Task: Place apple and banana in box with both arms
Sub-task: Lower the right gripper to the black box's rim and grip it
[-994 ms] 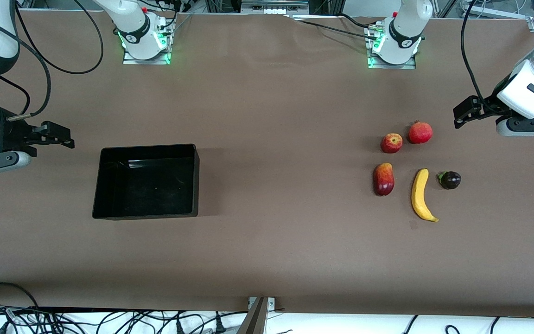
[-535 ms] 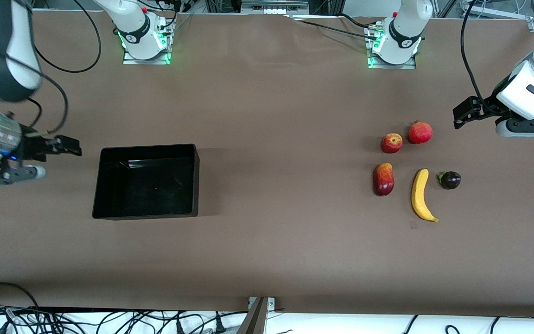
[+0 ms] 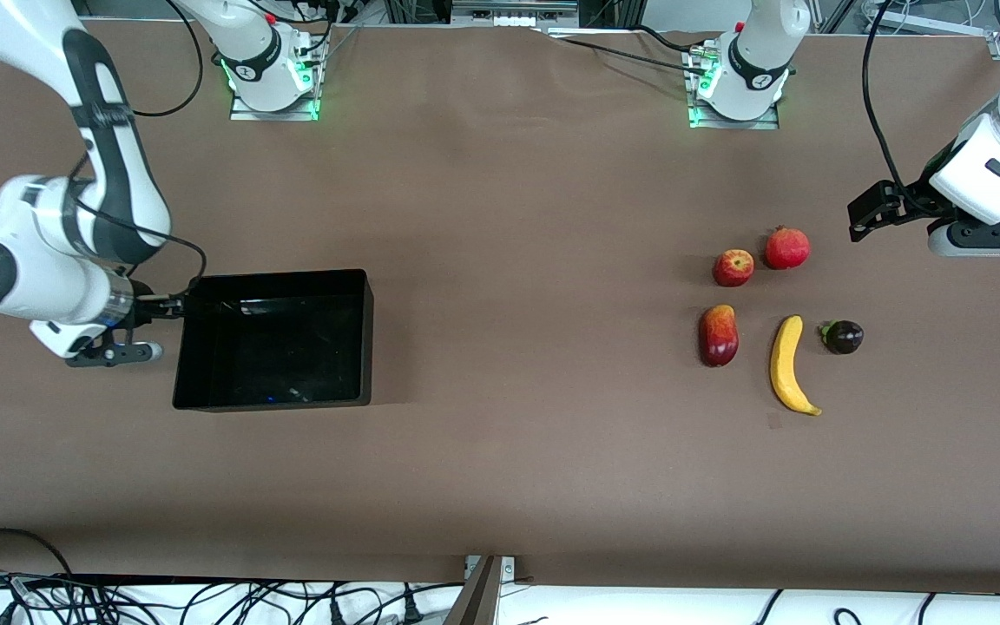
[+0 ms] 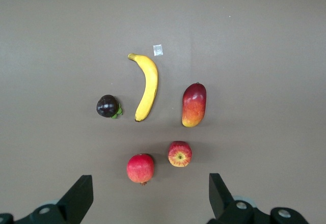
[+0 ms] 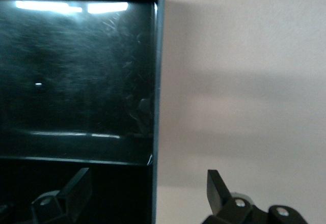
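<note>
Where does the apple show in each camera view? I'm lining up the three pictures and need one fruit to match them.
Front view: the apple lies toward the left arm's end of the table, beside the crowned red fruit and farther from the camera than the mango.
Left wrist view: the apple sits between the crowned red fruit and the mango.
Right wrist view: not in it; only the box shows.
Shared landmark: the banana.

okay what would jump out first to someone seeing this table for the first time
Probably the black box toward the right arm's end of the table, with the right gripper at its end wall, fingers open astride the rim. Next, the fruit cluster at the left arm's end: the yellow banana and the apple, untouched, while the left gripper waits open nearby.
</note>
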Robot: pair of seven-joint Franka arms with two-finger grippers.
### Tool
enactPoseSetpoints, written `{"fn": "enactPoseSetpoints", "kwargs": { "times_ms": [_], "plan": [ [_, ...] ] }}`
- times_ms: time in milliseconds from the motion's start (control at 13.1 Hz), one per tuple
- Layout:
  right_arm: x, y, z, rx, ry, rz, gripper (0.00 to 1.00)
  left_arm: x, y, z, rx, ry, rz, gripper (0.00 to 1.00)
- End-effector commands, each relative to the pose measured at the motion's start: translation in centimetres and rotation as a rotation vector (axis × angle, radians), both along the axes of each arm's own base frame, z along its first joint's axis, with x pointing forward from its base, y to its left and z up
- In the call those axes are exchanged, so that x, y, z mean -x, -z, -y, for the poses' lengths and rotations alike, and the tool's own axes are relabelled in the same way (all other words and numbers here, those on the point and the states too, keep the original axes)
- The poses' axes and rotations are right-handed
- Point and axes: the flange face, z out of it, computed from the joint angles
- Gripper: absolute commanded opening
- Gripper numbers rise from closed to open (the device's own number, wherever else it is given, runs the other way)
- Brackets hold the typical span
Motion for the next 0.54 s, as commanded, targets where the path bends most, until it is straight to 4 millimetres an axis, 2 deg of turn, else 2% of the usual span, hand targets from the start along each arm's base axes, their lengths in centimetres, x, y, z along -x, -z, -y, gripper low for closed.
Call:
{"fn": "enactPoseSetpoints", "kwargs": {
  "times_ms": [0, 153, 306, 382, 459],
  "plan": [
    [0.2, 2.54, 0.5, -0.008, 0.029, -0.005, 0.85, -0.16, -0.57, 0.35, 0.019, -0.006, -0.009, 1.0],
    [0.76, 3.43, 0.49, -0.012, 0.03, -0.025, 0.54, -0.16, -0.57, 0.38, 0.022, -0.006, -0.01, 1.0],
    [0.73, 3.46, 0.59, -0.012, 0.03, -0.025, 0.15, -0.16, -0.57, 0.38, 0.022, -0.006, -0.01, 1.0],
    [0.64, 3.35, 0.49, -0.012, 0.034, -0.023, 0.0, -0.14, -0.55, 0.38, 0.022, -0.006, -0.011, 1.0],
    [0.52, 3.17, 0.48, -0.014, 0.025, -0.025, 0.0, -0.14, -0.55, 0.38, 0.022, -0.006, -0.011, 1.0]
  ]
}}
